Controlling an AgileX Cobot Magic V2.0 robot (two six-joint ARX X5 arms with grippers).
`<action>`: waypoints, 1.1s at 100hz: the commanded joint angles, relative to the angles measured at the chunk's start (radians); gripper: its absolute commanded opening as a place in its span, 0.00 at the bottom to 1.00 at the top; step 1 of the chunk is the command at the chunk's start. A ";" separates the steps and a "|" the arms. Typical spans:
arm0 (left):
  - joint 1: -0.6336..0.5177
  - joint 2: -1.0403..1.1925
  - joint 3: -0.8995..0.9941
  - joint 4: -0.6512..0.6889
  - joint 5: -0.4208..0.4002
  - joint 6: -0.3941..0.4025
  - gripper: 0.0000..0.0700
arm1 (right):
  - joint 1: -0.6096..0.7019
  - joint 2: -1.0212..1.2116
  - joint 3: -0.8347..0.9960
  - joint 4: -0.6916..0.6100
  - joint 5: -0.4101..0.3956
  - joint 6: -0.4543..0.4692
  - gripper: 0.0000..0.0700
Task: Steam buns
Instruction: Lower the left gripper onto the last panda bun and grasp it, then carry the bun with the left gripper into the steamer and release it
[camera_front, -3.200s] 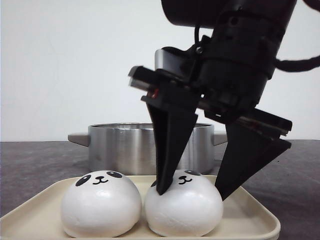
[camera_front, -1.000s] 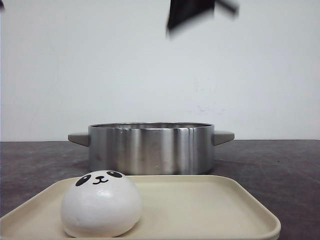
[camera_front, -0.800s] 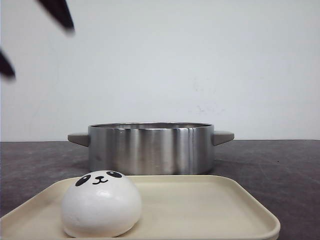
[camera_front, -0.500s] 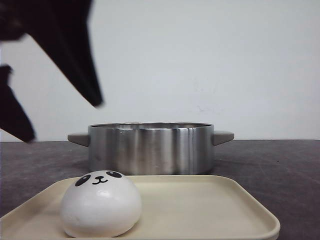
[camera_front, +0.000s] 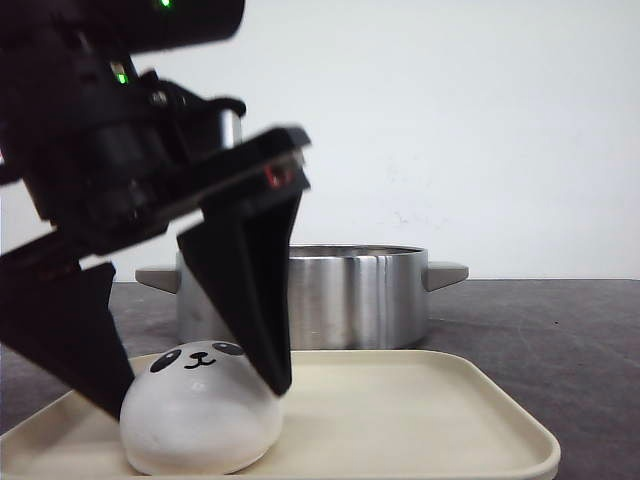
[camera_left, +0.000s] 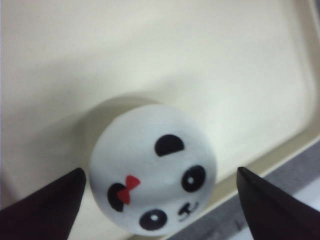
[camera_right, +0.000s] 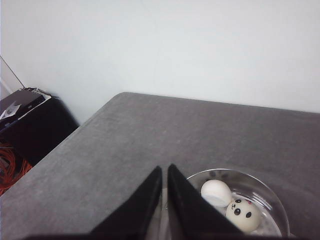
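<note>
While the right gripper (camera_right: 165, 200) is held pressed together above the pot (camera_right: 272, 200), where two buns (camera_right: 243, 214) lie, a tray (camera_front: 420, 420) bun (camera_front: 200, 408) is straddled by the spread left gripper (camera_front: 200, 390).

A white panda-faced bun (camera_left: 152, 167) with a small red bow sits low in the frame on a cream tray (camera_left: 165, 55). Two dark fingers (camera_left: 42, 202) flank it at the lower corners, spread apart and not touching it.
</note>
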 joint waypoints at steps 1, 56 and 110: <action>-0.011 0.027 0.011 0.004 -0.004 -0.004 0.83 | 0.010 0.010 0.012 0.003 0.000 0.007 0.02; -0.018 -0.082 0.064 0.027 -0.041 0.028 0.01 | 0.010 0.010 0.012 -0.029 0.000 0.002 0.02; 0.223 -0.028 0.296 0.263 -0.262 0.342 0.01 | 0.010 0.011 0.011 -0.030 0.000 -0.009 0.02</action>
